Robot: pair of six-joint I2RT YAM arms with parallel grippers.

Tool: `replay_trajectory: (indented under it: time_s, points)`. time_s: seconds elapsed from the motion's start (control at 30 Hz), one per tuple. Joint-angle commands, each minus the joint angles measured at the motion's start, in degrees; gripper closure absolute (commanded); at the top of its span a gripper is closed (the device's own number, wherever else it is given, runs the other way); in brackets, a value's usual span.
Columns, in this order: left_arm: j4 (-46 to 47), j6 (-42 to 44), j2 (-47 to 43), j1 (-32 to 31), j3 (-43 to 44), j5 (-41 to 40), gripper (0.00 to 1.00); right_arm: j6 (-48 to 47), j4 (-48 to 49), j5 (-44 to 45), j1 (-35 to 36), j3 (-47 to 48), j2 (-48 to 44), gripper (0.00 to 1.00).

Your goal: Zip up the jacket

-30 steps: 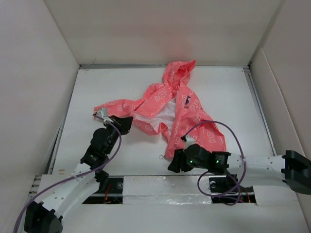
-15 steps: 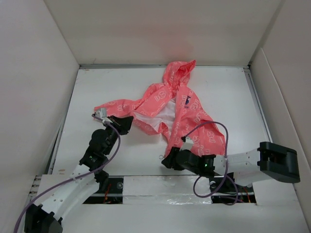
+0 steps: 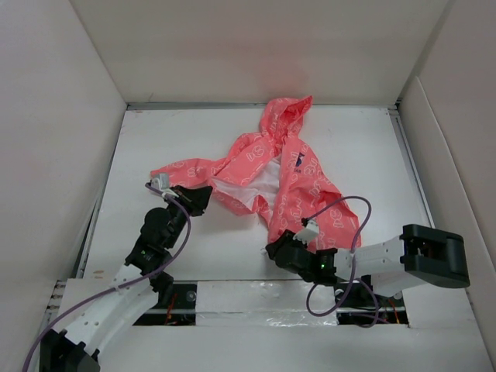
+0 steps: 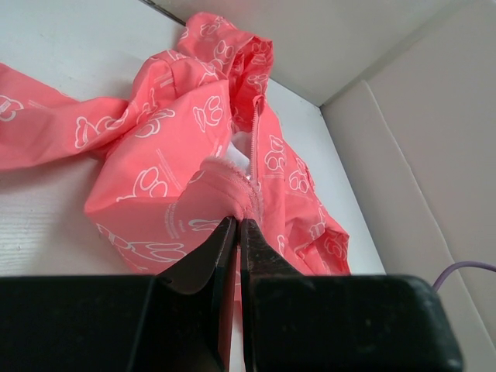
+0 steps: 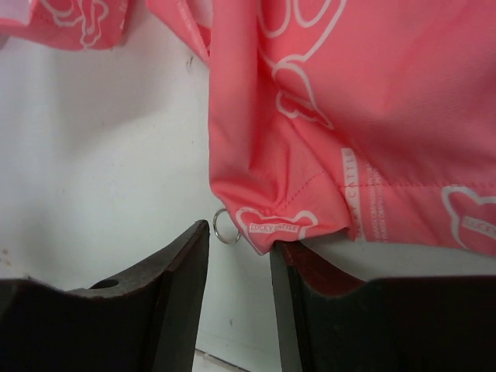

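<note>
The coral-pink jacket (image 3: 288,172) lies open on the white table, hood toward the back and white lining showing. My left gripper (image 3: 203,194) is shut on a fold of the jacket's (image 4: 178,139) left front edge, just below the zipper line (image 4: 256,128). My right gripper (image 3: 273,249) stands open at the bottom corner of the jacket's (image 5: 372,116) right panel. A small metal ring (image 5: 225,228) hangs at that corner, just ahead of the gap between my right gripper's (image 5: 240,240) fingertips. The hem rests against the right finger (image 5: 298,260).
The white table (image 3: 155,139) is boxed in by pale walls on the left, back and right. A purple cable (image 3: 353,213) loops over the right arm beside the jacket's lower edge. A taped front edge (image 3: 256,298) runs between the two arm bases.
My right gripper has moved left and then forward up to the jacket's bottom corner, and its arm has swung in. The left gripper stays shut on the fabric, unmoved.
</note>
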Motion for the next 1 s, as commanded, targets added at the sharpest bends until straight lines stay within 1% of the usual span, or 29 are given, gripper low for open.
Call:
replay_trajectory:
  time_s: [0.0, 0.13, 0.2, 0.23, 0.43, 0.57, 0.8, 0.83, 0.87, 0.93, 0.97]
  points:
    - [3.04, -0.03, 0.3, -0.19, 0.24, 1.1, 1.0, 2.6, -1.27, 7.73, 0.25, 0.71, 0.57, 0.59]
    - [3.05, -0.12, 0.56, -0.19, -0.02, 1.54, 1.0, 3.04, -0.74, 9.14, 0.25, 0.53, 1.54, 0.64]
    - [2.61, -0.12, 0.3, -0.19, 0.07, 1.63, 1.0, 2.35, 0.22, 9.67, 0.25, 0.53, 1.54, 0.69]
    - [2.43, -0.12, -0.05, -0.19, 0.07, 1.55, 1.0, 2.08, 0.32, 10.1, 0.25, 0.53, 1.63, 0.7]
    - [1.2, -0.11, -1.02, -0.19, 0.16, 1.19, 1.0, 2.08, 1.72, 10.11, 0.25, -0.7, 1.54, 0.7]
    - [1.38, -0.29, -0.41, -0.19, 0.24, 1.81, 1.0, 1.99, 3.22, 9.84, 0.25, -1.76, 1.02, 0.76]
    - [2.16, -0.47, 0.21, -0.19, 0.16, 2.51, 1.0, 1.99, 2.87, 9.49, 0.25, -2.46, -0.03, 0.77]
    - [2.17, -0.47, 0.3, -0.19, 0.16, 2.69, 1.0, 1.99, 2.78, 9.58, 0.25, -2.55, -0.3, 0.79]
    - [2.26, -0.64, 0.38, -0.19, 0.16, 2.78, 1.0, 1.82, 2.95, 9.75, 0.77, -2.81, -0.56, 0.85]
    - [2.43, -0.64, 0.47, -0.19, 0.24, 3.21, 1.0, 1.46, 3.22, 10.28, 0.77, -2.81, -1.53, 0.87]
    - [2.34, -0.64, 0.47, -0.19, 0.33, 3.39, 1.0, 1.2, 3.13, 10.81, 0.77, -2.9, -1.88, 0.94]
